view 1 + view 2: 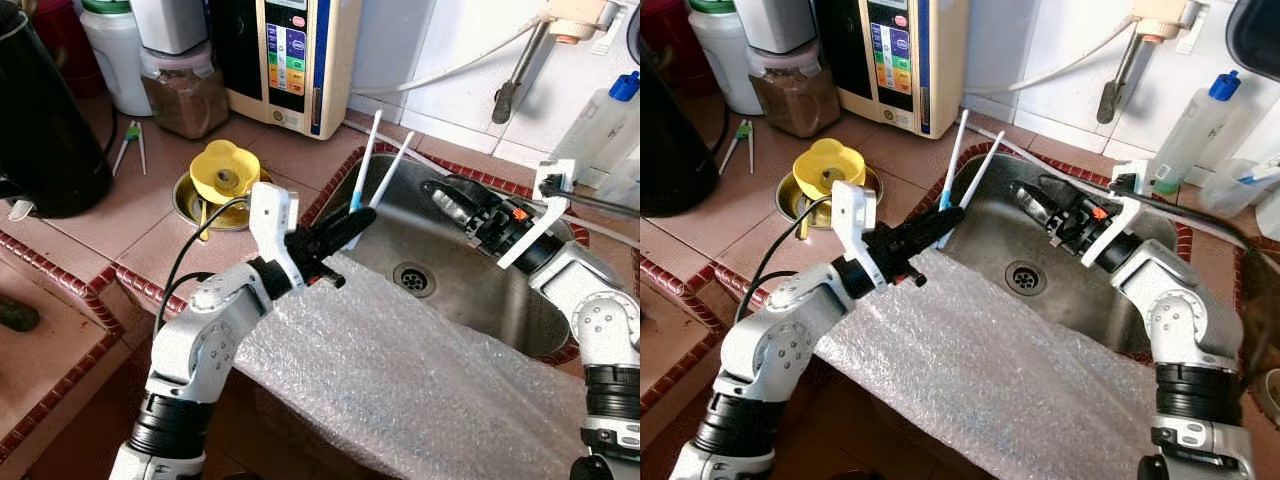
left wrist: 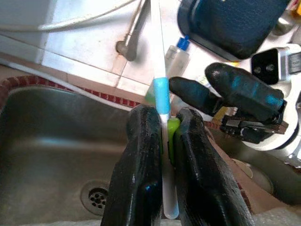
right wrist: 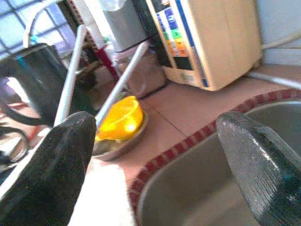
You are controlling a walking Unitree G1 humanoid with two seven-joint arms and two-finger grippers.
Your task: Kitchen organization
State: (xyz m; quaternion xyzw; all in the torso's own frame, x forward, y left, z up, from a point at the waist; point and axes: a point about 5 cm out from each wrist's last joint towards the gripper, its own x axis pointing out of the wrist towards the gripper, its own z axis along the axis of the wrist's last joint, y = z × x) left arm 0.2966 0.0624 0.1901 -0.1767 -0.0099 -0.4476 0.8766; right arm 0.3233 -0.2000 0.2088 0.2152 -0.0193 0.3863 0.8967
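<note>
The left gripper [image 1: 355, 222] reaches out over the near-left corner of the sink [image 1: 480, 300], its jaws closed on 2 thin white sticks [image 1: 372, 165], chopsticks by the look of them, one with a blue band. They fan up and away toward the far wall. In the left wrist view the jaws pinch the blue-banded stick [image 2: 161, 94] together with something green between the pads.

The right gripper [image 1: 452, 200] hovers over the far-right part of the sink, pointing left toward the sticks, with its jaws spread wide and nothing between them.

A sheet of bubble wrap [image 1: 420, 390] drapes over the near edge of the sink. On the tiled surface [image 1: 120, 210] to the left sit a yellow funnel-like piece [image 1: 225, 172] in a metal dish, a black kettle [image 1: 40, 120] and, further back, a jar of brown powder [image 1: 185, 90] beside a water purifier [image 1: 285, 60].

I judge the job only partly done: the sticks are lifted but not yet put anywhere, possibly about to pass to the right gripper. The bubble wrap and the loose items on the surface still look unsorted.
</note>
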